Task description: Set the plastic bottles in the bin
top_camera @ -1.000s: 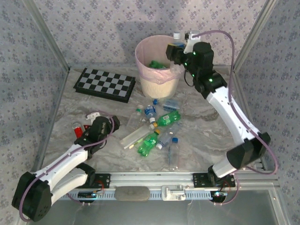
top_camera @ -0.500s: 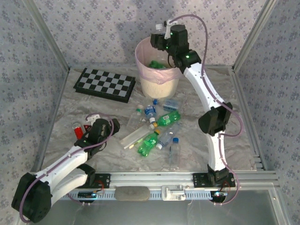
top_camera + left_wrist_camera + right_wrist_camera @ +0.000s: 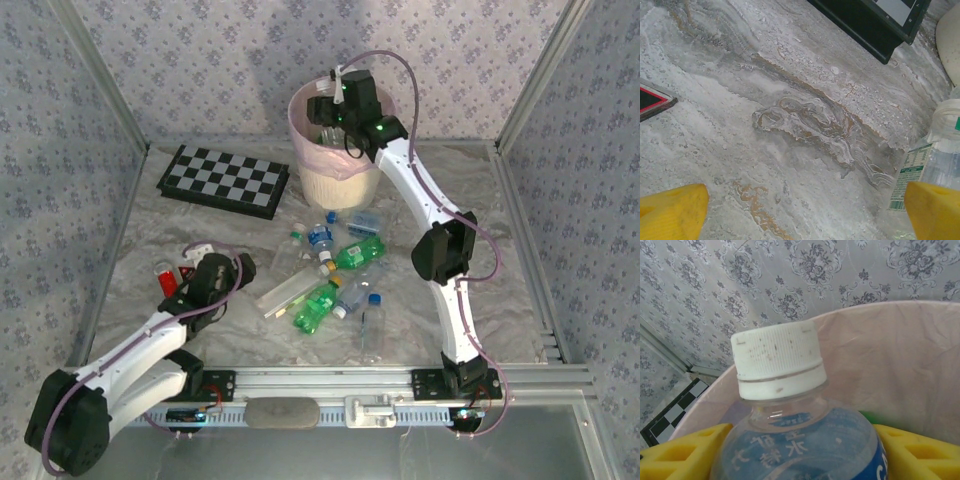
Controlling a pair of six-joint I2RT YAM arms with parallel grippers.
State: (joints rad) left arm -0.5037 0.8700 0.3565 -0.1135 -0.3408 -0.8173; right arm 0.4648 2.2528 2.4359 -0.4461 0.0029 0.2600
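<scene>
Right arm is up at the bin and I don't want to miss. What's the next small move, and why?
Probably open the right jaws wide and let the bottle drop. The right wrist view shows it between the yellow jaws with the bin and its pink liner just behind it. From above, the arm's tip sits over the bin's mouth, so it should fall inside.
</scene>
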